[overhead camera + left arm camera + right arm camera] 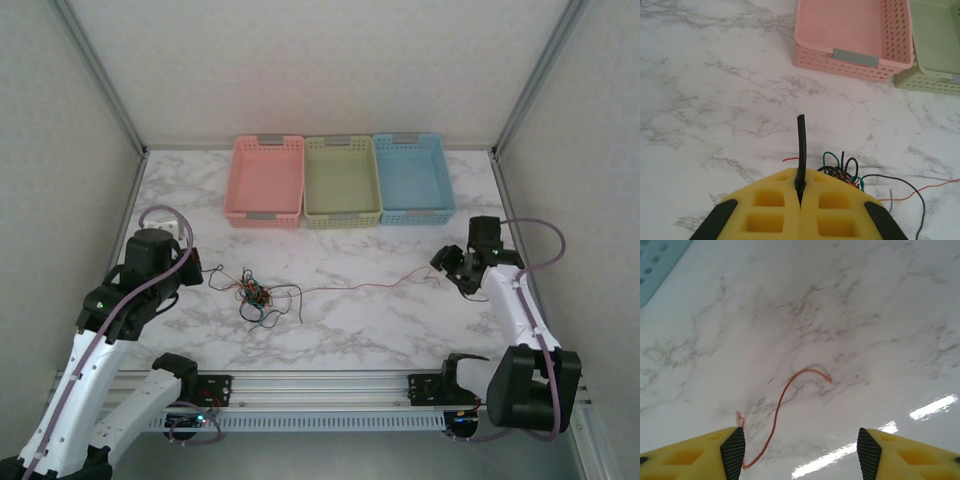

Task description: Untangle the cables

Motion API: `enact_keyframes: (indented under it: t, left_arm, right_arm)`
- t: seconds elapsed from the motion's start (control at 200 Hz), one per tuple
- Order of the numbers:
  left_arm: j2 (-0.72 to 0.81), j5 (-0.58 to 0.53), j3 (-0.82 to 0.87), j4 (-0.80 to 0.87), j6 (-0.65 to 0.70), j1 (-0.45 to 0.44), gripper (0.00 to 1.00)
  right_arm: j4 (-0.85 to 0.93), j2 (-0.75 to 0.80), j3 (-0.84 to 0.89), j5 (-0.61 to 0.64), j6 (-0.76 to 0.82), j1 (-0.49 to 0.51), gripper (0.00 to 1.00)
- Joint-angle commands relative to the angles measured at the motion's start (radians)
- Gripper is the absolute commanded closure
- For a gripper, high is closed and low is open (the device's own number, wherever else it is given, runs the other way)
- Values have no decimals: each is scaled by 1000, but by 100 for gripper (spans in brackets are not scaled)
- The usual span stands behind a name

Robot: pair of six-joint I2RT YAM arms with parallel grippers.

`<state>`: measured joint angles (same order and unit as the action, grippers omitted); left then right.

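Note:
The cables form a small knotted clump (pixel 256 295) of black, green and orange-red wires on the marble table, left of centre. My left gripper (pixel 198 272) sits just left of the clump, shut on a black cable (pixel 800 142) whose end sticks out past the yellow fingertips; the left wrist view has the clump (pixel 842 170) just right of the fingers. A thin orange-red wire (pixel 370 285) runs from the clump to the right. Its free end (pixel 780 405) curls on the table under my right gripper (pixel 801 447), which stands open above it with nothing between its fingers.
Three baskets stand in a row at the back: pink (pixel 266 215), green (pixel 342 218) and blue (pixel 415 214). Frame posts and walls close in the left and right sides. A metal rail runs along the near edge (pixel 320 385).

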<state>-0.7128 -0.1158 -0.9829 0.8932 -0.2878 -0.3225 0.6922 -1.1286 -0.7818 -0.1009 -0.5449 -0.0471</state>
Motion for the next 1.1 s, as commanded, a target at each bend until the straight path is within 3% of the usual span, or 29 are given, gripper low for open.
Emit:
enact_keyframes:
  t: [0.0,0.335,0.515,0.646,0.791,1.096]
  left_arm:
    - [1,30,7,-27,-2,13,100]
    - [9,18,24,-31,-2,14,100]
    - [16,8,30,-31,-2,14,100]
    - [21,6,36,-33,-3,14,100]
    - [20,8,38,-33,-2,13,100]
    - [26,4,42,-33,-2,14,100]
  right_arm:
    - [-10,68,-33,-77,38,68,36]
    - [-94,-6,-105,-209,168,373,44]
    - [-79,-202,-200,-141,237,578,48]
    - [-116,-339,-255,-187,104,651,52]
    - [-112,-464,-308,-113,-71,733,55]
    - [-73,-663,-432,-38,-232,883,60]
